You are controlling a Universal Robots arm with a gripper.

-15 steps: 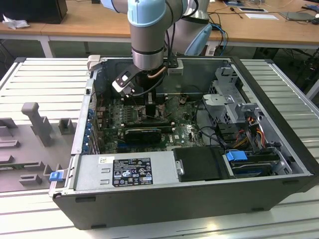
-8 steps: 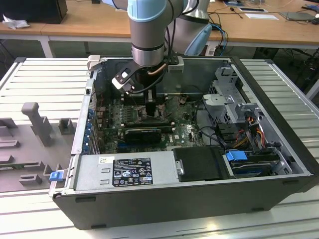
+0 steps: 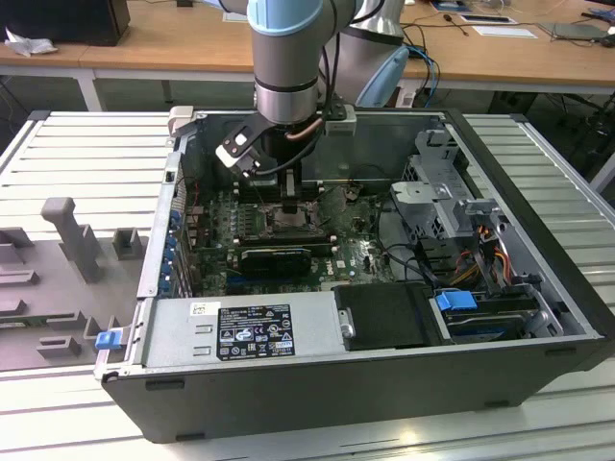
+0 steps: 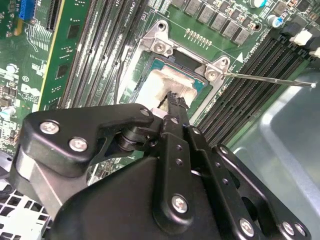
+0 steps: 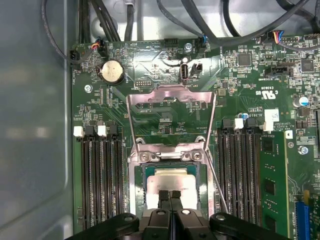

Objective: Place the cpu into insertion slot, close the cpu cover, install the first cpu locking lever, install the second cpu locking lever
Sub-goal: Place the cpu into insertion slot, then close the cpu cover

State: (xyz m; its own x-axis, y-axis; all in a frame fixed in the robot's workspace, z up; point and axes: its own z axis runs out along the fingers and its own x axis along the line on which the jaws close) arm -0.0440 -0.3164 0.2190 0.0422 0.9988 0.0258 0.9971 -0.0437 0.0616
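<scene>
The black two-fingered tool (image 5: 170, 196) is hanging directly over the socket with its fingertips pressed together, gripping nothing that I can make out; in the second wrist view the tips (image 4: 175, 102) are sitting at or just above the chip's top, and contact cannot be told. Right under them, the small flat square cpu with its pale silver-grey metal top (image 5: 172, 177) is lying flat inside the square dark insertion slot with the silver metal surround (image 5: 141, 172). Just beyond the slot's far edge, the thin silver-grey cpu cover, a frame with a large square window (image 5: 172, 95), is standing swung open, leaning away from the tool, so it is off to the side of the fingers' line. A thin silver wire locking lever (image 5: 216, 180) is running beside the slot, unlatched and angled outward. Long black memory slots (image 5: 102, 175) are flanking both sides. Farther off, a round silver coin battery (image 5: 112, 71) and dark cables (image 5: 100, 20) are crowding the green circuit board's (image 5: 150, 60) far end.
</scene>
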